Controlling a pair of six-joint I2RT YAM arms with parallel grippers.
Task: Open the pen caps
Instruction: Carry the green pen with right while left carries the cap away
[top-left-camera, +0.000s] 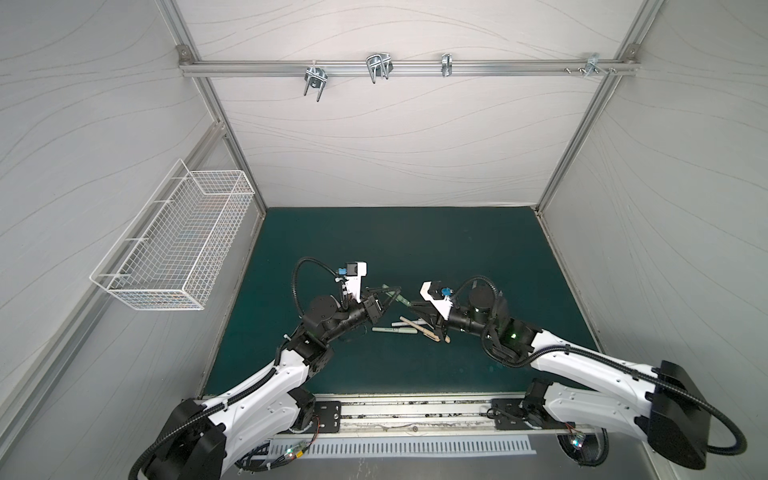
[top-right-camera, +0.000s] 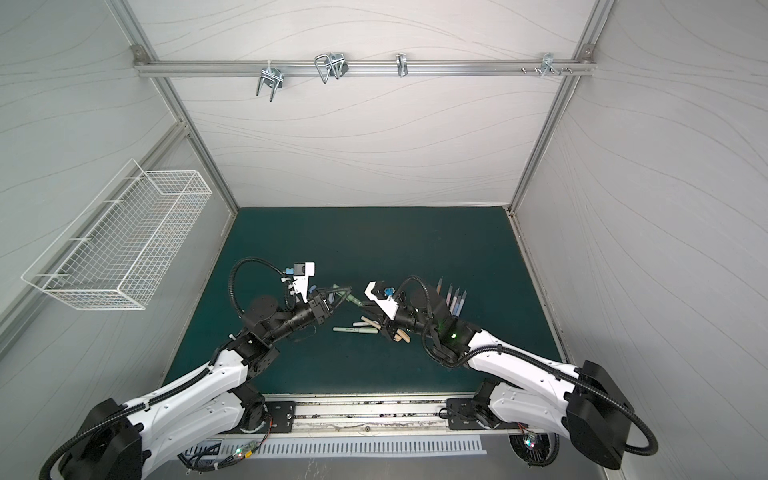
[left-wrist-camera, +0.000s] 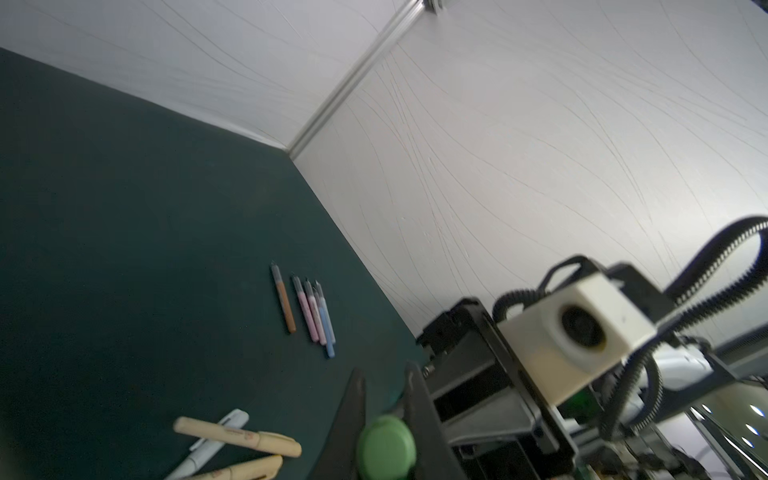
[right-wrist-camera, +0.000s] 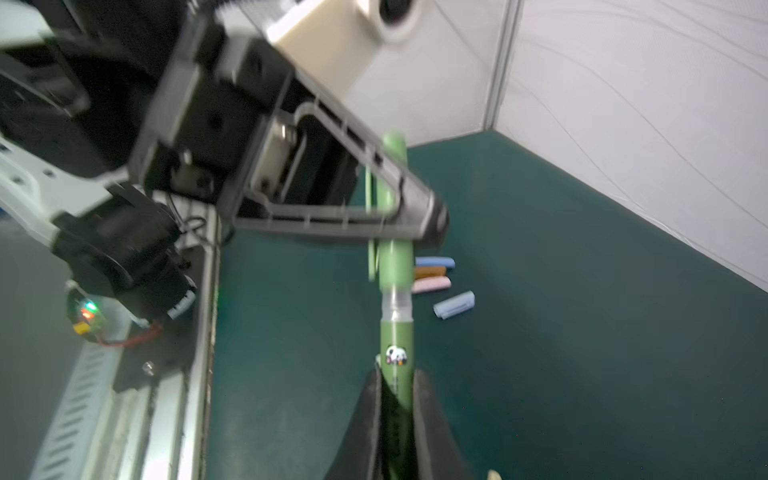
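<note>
- Green pen (right-wrist-camera: 397, 336) is held at both ends, so that a pull can open it.
- Left fingers (right-wrist-camera: 428, 216) pinch the cap (right-wrist-camera: 392, 257); right fingers (right-wrist-camera: 432, 428) pinch the body.

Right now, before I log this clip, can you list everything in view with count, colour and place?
sage green plastic pen: one, held in the air between both grippers.
green plastic cap: one, on that pen's end, clear neck showing below it.
capped pens: at least four, tan, white, green, piled mid-mat, partly hidden.
uncapped pens: five, brown, pink, blue, in a row on the mat's right side.
loose caps: four, blue, brown, pink, on the mat by the left gripper.
teal mat: one, table surface.
white wire basket: one, left wall.
metal hooks: four, silver, back rail.
left gripper: shut on the cap.
right gripper: shut on the pen's barrel.
</note>
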